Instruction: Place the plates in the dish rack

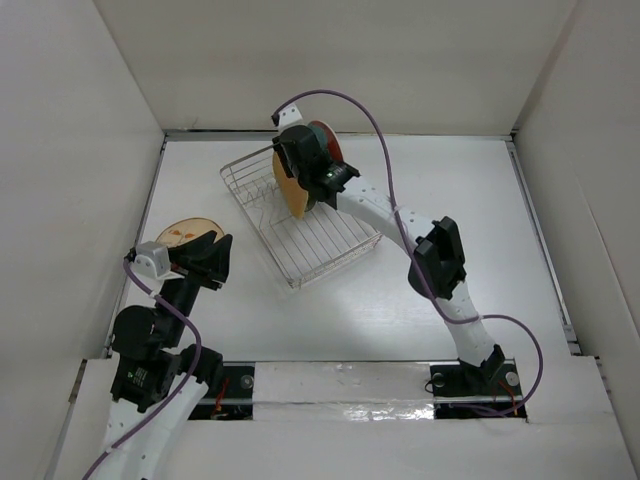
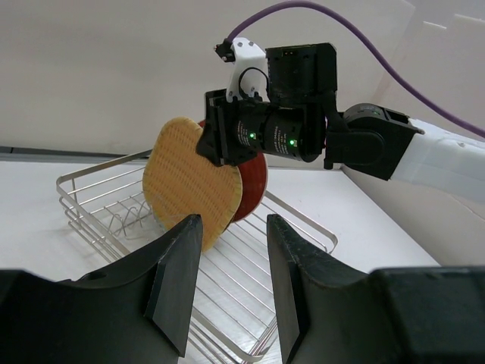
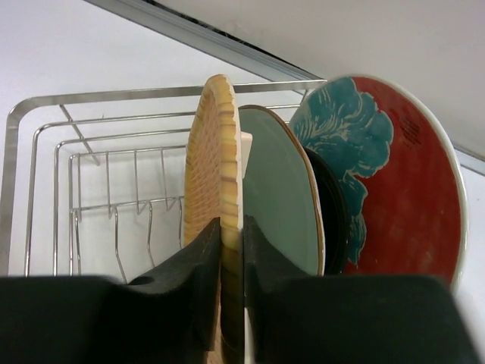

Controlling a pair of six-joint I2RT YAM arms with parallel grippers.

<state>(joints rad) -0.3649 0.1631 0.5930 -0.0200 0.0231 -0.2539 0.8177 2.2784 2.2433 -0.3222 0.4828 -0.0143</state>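
**Hazards at the current step**

1. Left hand (image 2: 233,227): the fingers stand well apart and hold nothing. It sits at the near left of the counter (image 1: 480,200), just beside the tan wooden plate (image 1: 183,232), which appears to lie flat close to the left wall. A flat plate offers little edge to grip. A low or off-centre approach is likely to push it toward the wall rather than lift it.

2. Dish rack (image 1: 325,240): it rests at an angle mid-counter and looks light. Any sideways force from an arm could slide or rotate it, which would put the prong rows out of line for later plates.

3. Right hand (image 3: 231,235): the fingers are closed on the rim of the orange woven plate (image 3: 212,152), which is held upright on edge inside the rack.
   - The right wrist view does not show whether the lower edge is seated between prongs. If released unseated, the plate may tip into the open part of the rack.
   - The pale green plate (image 3: 276,197) stands just beside it. The finger on that side has little room to open and could strike it.

4. Behind the green plate stand the small black plate (image 3: 333,212) and the teal-and-red plate (image 3: 402,182), closely packed. A knock on the green plate may carry through the whole row.
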